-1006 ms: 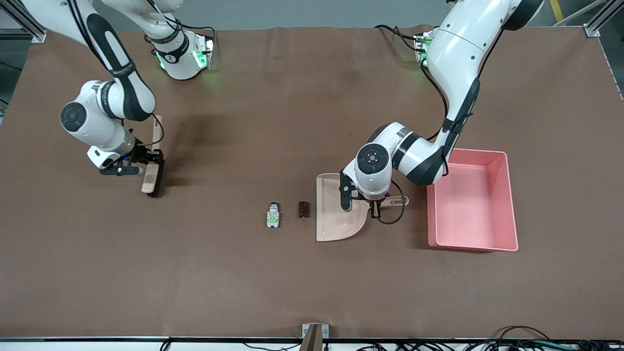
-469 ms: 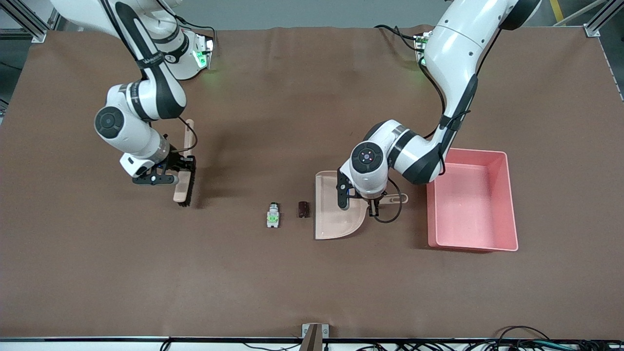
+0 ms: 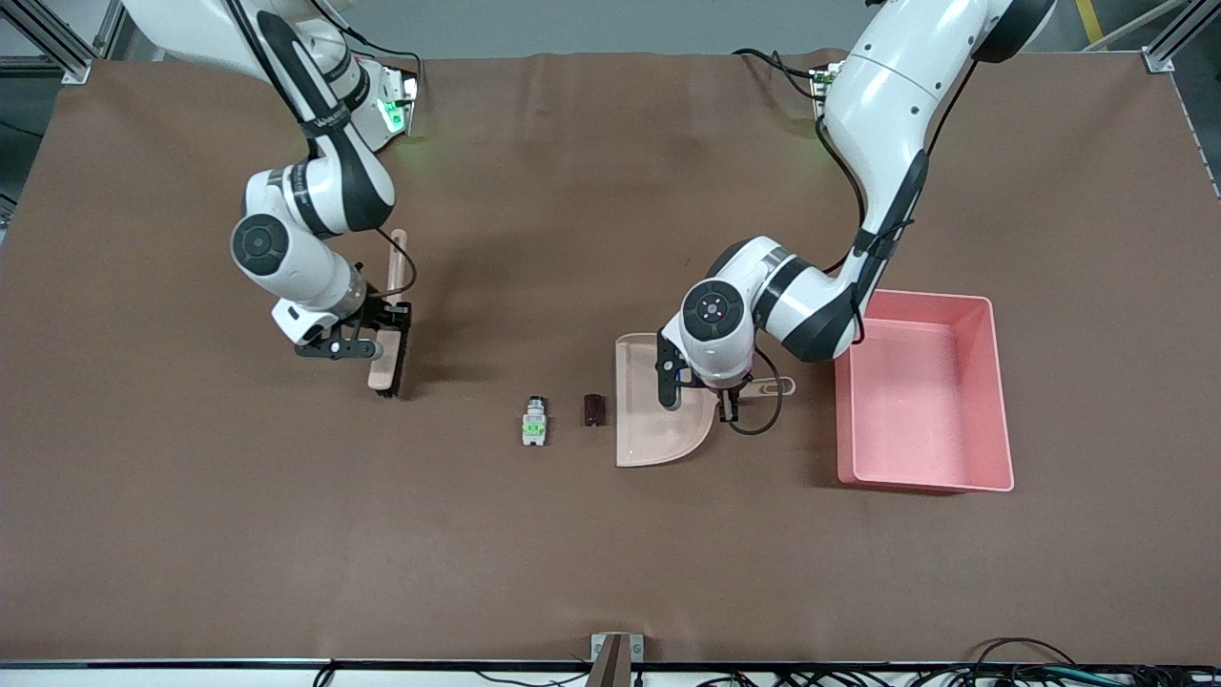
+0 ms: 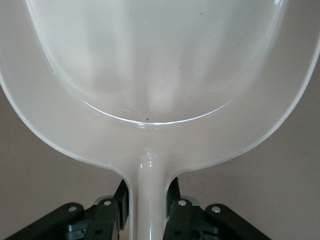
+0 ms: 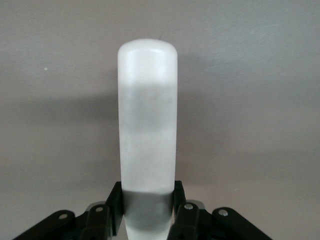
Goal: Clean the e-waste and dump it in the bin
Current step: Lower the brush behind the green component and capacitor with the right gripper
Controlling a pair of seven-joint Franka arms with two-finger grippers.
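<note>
The e-waste is two small parts lying side by side on the table: a white-and-green switch (image 3: pixel 534 422) and, just beside it toward the left arm's end, a dark maroon cylinder (image 3: pixel 594 409). The cylinder sits close to the open edge of the beige dustpan (image 3: pixel 658 429), which rests flat on the table. The left gripper (image 3: pixel 704 396) is clamped on the dustpan's handle (image 4: pixel 148 195). The pink bin (image 3: pixel 992 401) stands near the dustpan, toward the left arm's end.

The right gripper (image 3: pixel 367 336) is closed around the handle (image 5: pixel 147 125) of a brush (image 3: pixel 389 358), well apart from the parts, toward the right arm's end.

A hard or skewed stroke would likely flick the light parts past the pan's edge. If the edge lifts off the cloth, the cylinder could roll under it. The switch, being blocky, might tumble aside.

The table is covered with a brown cloth (image 3: pixel 610 553), faintly creased. Cables (image 3: pixel 1011 668) trail along the nearest edge.
</note>
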